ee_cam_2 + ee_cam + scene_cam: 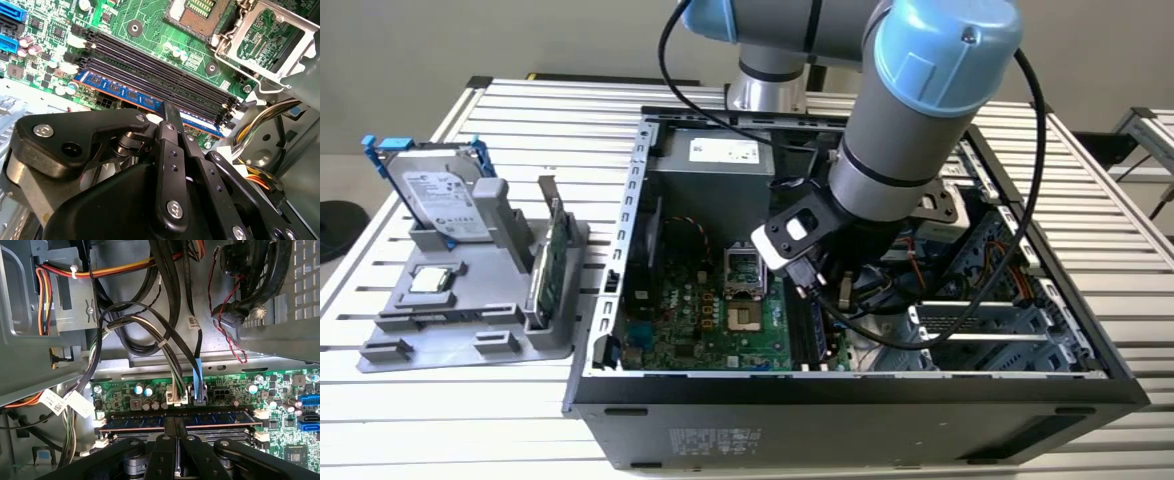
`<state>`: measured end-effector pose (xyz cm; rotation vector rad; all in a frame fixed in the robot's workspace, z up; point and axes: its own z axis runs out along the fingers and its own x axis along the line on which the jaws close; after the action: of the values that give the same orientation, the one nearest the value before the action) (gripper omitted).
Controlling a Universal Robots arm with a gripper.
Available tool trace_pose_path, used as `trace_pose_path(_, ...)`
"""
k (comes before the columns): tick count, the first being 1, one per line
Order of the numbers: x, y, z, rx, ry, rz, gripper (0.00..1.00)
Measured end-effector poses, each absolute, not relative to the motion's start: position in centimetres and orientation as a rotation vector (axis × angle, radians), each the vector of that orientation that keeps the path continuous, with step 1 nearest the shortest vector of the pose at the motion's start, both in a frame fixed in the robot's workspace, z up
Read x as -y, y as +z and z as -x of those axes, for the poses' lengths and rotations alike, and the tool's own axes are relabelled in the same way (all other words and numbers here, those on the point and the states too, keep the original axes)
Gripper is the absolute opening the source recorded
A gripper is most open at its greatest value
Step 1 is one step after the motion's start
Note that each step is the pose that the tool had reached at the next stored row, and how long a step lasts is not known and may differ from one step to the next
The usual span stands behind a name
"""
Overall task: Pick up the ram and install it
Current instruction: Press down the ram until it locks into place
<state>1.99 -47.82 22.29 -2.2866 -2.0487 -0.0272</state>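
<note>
The ram (125, 93) is a dark blue stick with black chips. It stands on edge in the memory slot nearest my gripper, on the green motherboard (55, 30) inside the open computer case (854, 385). In the first wrist view the ram (215, 418) runs across the board, just below the cable plugs. My gripper (172, 117) reaches down into the case (834, 300) and its two black fingers (167, 440) are shut on the ram's middle, one on each side. The stick's middle is hidden behind the fingers.
Empty black memory slots (150, 60) lie beside the ram, with the processor socket (200, 12) beyond them. Bundled cables (170, 340) hang close by the gripper. Outside the case, a grey tray (467, 330) holds a hard drive (440, 195) and a green card (554, 265).
</note>
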Motion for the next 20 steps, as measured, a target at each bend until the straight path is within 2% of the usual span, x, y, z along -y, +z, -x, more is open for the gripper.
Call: trace_pose_path(20,47.81,21.64,-1.99,2.049,-0.026,2.287,0.00)
